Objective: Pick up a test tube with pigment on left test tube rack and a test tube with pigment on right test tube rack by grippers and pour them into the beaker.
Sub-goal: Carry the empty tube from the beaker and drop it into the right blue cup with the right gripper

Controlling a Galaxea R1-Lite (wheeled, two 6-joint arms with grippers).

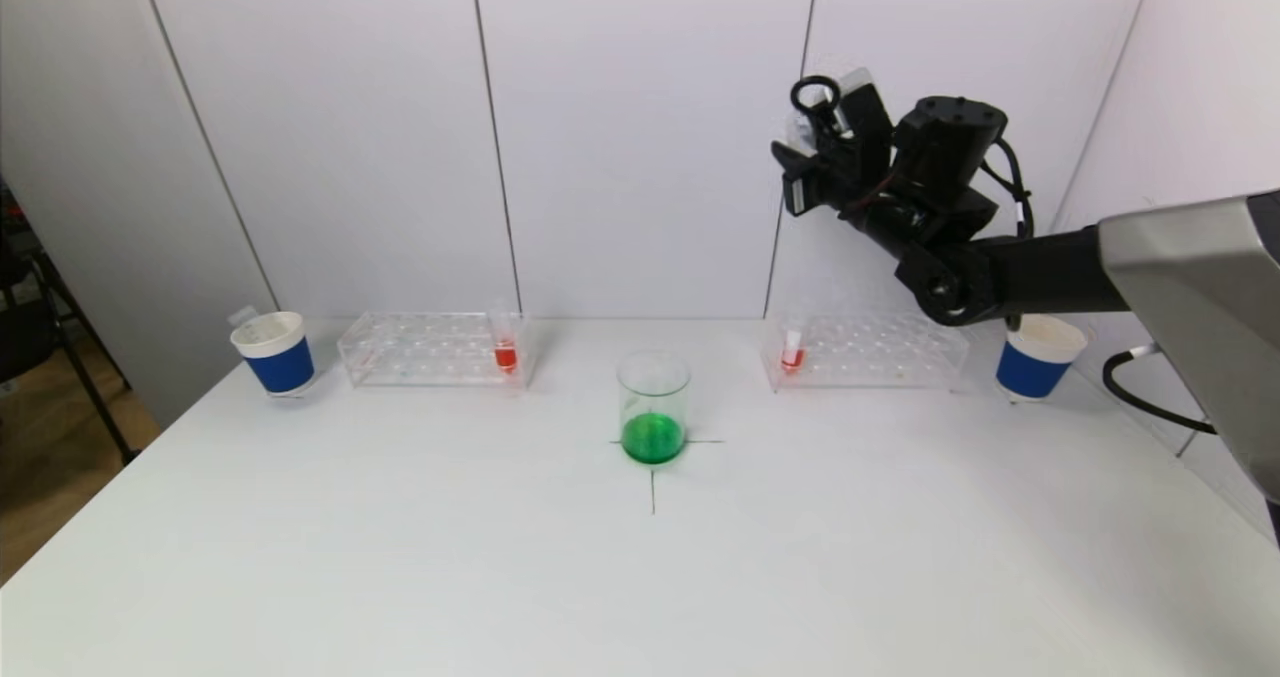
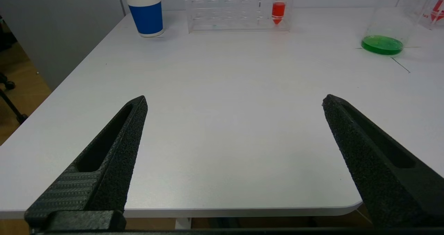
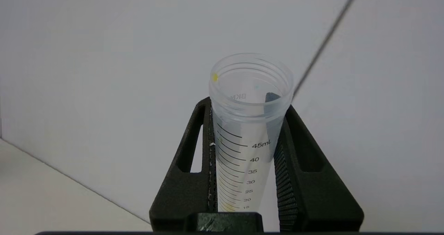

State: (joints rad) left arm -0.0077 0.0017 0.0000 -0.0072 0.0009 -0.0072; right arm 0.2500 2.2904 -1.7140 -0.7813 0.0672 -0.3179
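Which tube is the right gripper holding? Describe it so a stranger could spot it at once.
Start at the right test tube rack on the white table, then look above it to the raised right gripper. Clamped between its fingers is a clear graduated test tube. Unlike the racked tubes, it shows no red pigment.

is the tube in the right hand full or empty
Looks empty: in the right wrist view the clear test tube clamped in the right hand shows no pigment, only tiny specks.

Test tube (image 3: 247,137) scale reads 45mL, 40, 35, 30, 25, 20, 15.
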